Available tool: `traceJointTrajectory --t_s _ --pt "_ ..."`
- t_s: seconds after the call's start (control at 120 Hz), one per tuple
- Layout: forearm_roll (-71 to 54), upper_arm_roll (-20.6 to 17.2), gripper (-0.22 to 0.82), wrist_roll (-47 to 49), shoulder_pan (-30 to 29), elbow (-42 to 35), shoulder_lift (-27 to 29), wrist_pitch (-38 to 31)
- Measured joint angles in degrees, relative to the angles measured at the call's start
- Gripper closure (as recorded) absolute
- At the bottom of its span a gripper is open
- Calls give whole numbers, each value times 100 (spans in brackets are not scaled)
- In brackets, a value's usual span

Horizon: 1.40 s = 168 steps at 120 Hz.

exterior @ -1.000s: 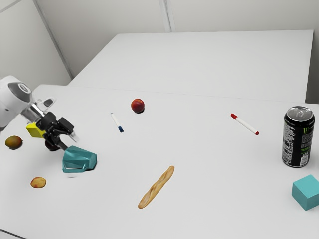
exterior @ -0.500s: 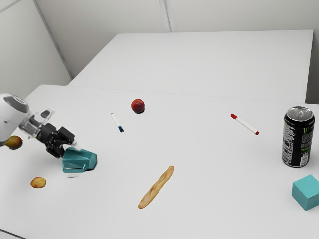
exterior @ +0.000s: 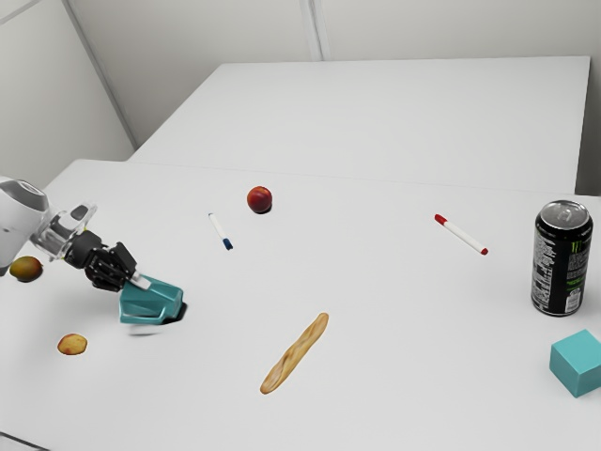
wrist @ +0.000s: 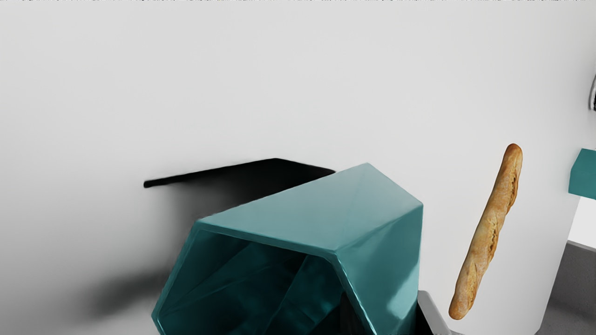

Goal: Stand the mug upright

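End effector [exterior: 132, 284]: clenched on the mug's wall, with one finger inside the mouth and the other against the outside; low over the tabletop, near its edge on the exterior view's left.
Mug [exterior: 152, 302]: teal and faceted, on its side rather than upright, with the open mouth turned back toward the hand; darkly shadowed alongside; impossible to tell whether touching the tabletop or just above.
Yellowish fruit [exterior: 72, 345]: near the mug, farther from the tabletop's far edge.
Mango-like fruit [exterior: 26, 270]: behind the end effector, near the tabletop's edge on the exterior view's left.
Blue-capped marker [exterior: 220, 231]: white-barrelled, lying between the mug and the tabletop's far edge, with the cap away from that edge.
Red fruit [exterior: 260, 199]: just beside the blue-capped marker, close to the far edge.
Baguette [exterior: 295, 353]: lying slantwise, well apart from the mug, toward the exterior view's right; beyond the outer finger in the wrist view.
Red-capped marker [exterior: 461, 235]: lying aslant near the far edge, toward the exterior view's right.
Can [exterior: 562, 258]: black with green marks, upright, well apart from the mug on the exterior view's right.
Teal block [exterior: 577, 363]: near the can, farther from the far edge.
Tabletop [exterior: 394, 310]: white and plain, beneath the scattered things.
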<state>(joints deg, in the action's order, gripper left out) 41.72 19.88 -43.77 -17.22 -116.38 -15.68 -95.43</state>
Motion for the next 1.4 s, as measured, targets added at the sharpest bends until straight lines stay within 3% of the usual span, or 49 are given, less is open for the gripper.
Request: traceJointTrajectory --t_s 0.5,0.683,0.975,1.4 --pt "409 -1 77 -20 56 28 179 243" --pt "291 -12 78 318 566 55 460 -446" --pt "-1264 159 78 1939 1615 -19 809 -1818" --pt "-2560 228 78 4695 2367 -478 1043 -2526"
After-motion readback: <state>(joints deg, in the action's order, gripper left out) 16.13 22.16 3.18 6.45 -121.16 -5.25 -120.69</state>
